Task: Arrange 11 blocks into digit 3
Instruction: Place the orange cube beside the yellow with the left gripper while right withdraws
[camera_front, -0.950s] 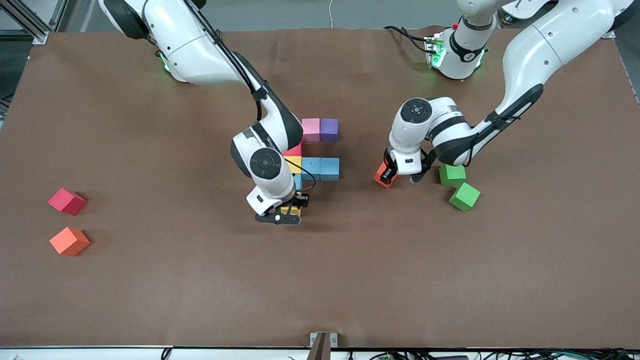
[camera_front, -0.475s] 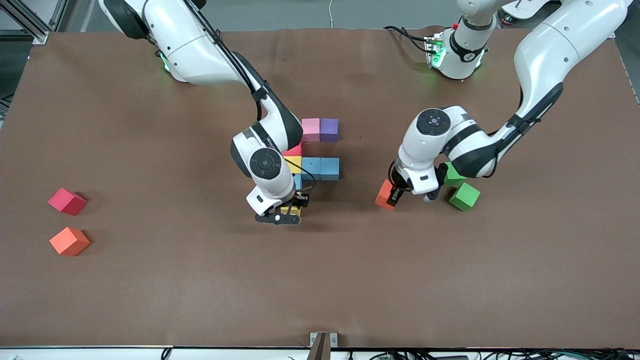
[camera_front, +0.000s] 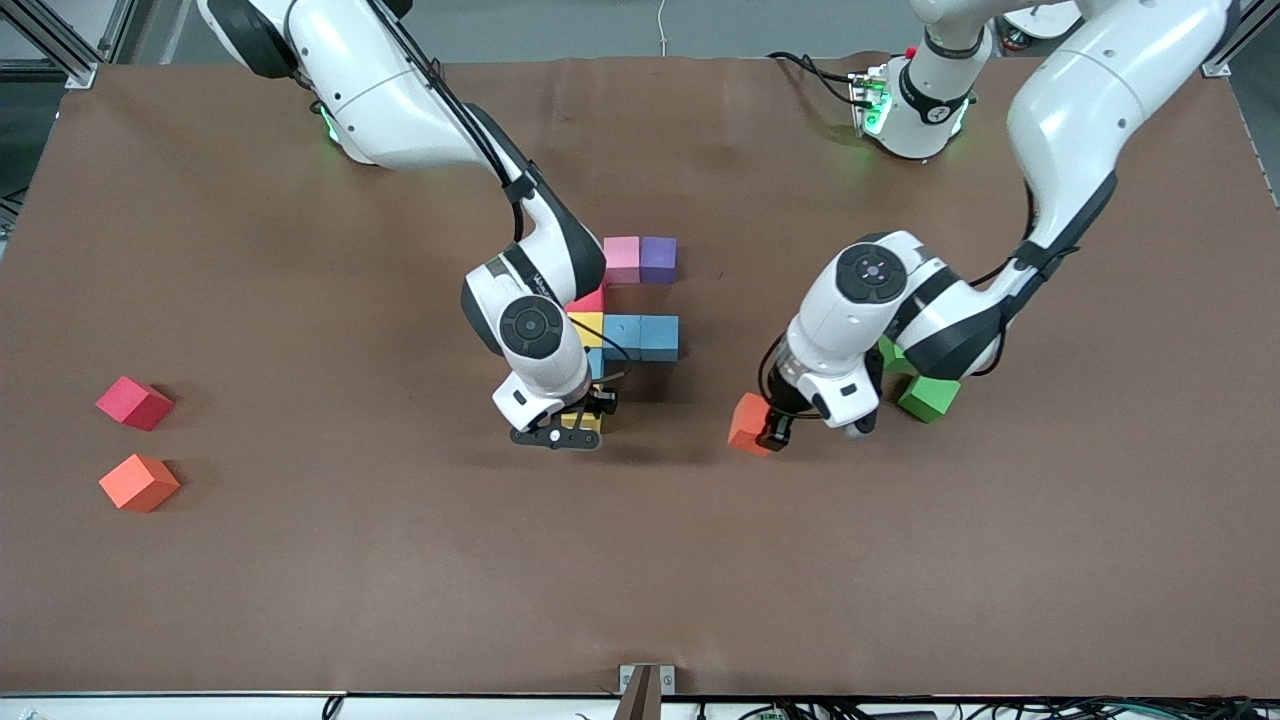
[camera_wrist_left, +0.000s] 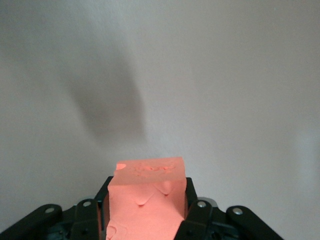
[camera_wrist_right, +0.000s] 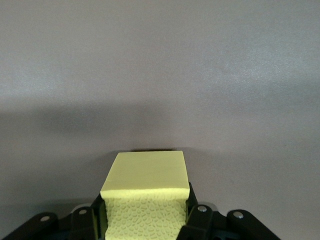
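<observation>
- My left tool is clamped on a small matte orange cube. In the last second I have carried it away from the two green cubes, toward the front camera and toward the figure in the middle of the brown worktop.
- My left wrist view shows the orange cube squeezed between the two fingers, with bare worktop under it.
- My right tool has not moved. It is closed tight on a yellow cube at the front corner of the figure.
- The figure so far: a pink cube and a purple cube at the back, then a red cube, then a yellow cube with two light blue cubes in a row.
- I think the bottom row is just starting, so the orange cube should go beside the yellow one.
- A dark red cube and another orange cube wait far out on my right.
</observation>
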